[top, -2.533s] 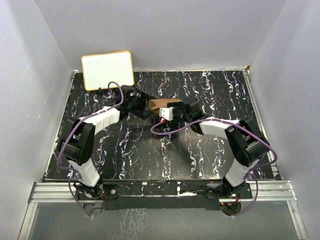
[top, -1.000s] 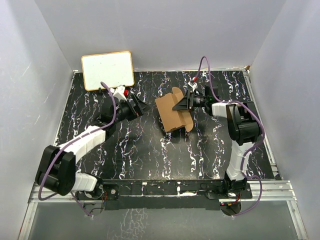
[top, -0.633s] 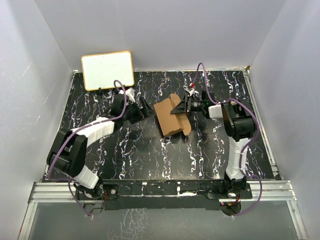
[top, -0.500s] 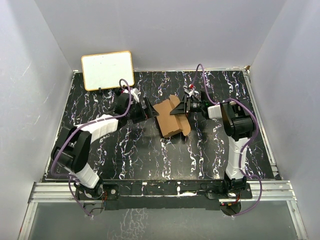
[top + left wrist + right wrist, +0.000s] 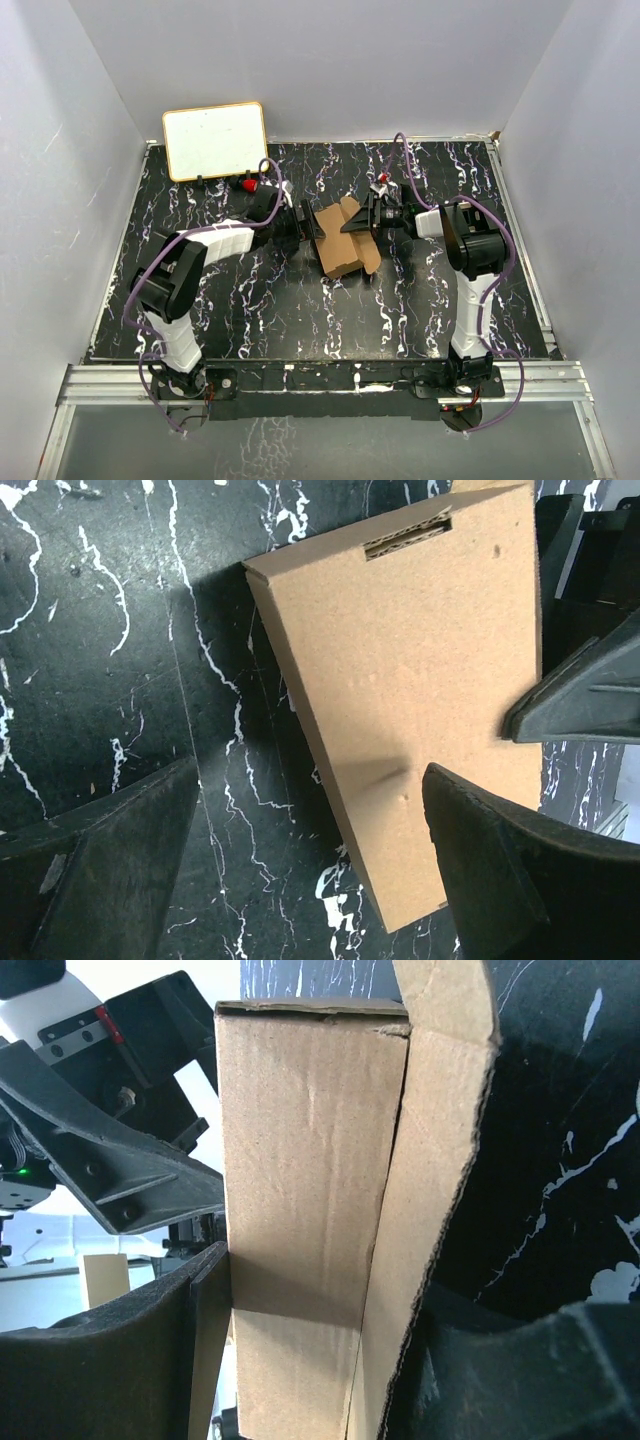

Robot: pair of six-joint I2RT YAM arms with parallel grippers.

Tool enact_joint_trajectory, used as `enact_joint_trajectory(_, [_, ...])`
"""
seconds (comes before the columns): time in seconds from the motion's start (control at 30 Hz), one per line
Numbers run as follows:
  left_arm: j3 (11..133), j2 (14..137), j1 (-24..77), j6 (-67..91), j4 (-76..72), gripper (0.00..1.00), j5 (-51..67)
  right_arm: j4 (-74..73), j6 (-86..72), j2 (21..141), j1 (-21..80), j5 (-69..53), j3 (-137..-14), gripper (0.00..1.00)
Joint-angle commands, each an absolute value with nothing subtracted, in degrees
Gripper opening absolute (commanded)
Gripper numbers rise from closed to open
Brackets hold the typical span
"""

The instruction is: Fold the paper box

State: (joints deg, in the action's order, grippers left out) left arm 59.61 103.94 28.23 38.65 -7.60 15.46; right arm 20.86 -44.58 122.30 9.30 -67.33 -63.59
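The box sits mid-frame, half-formed. The right gripper pinches its right wall; the left gripper, spread wide and empty, flanks its left side. Next, I reckon, it must press that panel in.

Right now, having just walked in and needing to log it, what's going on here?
Two robot arms are working on the paper box on the table. The right gripper is closed on its right side. The left gripper, jaws wide open, sits at the box's left edge without clamping it. The box is partly folded, a flap loose.
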Motion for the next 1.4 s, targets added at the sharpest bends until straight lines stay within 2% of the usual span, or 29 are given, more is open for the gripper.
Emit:
enact_joint_trajectory(0.0, [62.35, 103.30, 28.88, 37.71, -7.47, 0.92, 15.79, 21.57, -41.53, 122.89, 9.48, -65.74, -65.21, 0.55])
enact_joint_trajectory(0.63, [64.32, 106.94, 29.29, 36.24, -4.54, 0.92, 15.94, 12.24, -33.61, 121.41, 9.45, -61.29, -66.97, 0.57])
enact_joint_trajectory(0.87, [64.67, 108.20, 29.34, 35.48, -3.56, 0.92, 15.87, 5.97, -26.99, 120.44, 8.35, -59.64, -68.80, 0.67])
enact_joint_trajectory(1.13, [65.33, 109.12, 29.33, 35.02, -2.84, 0.92, 16.00, -0.34, -18.56, 119.21, 4.19, -58.63, -69.89, 0.70])
enact_joint_trajectory(1.37, [66.24, 109.43, 29.36, 34.78, -2.79, 0.92, 16.45, -7.71, -8.75, 115.30, -1.31, -57.64, -71.93, 0.68])
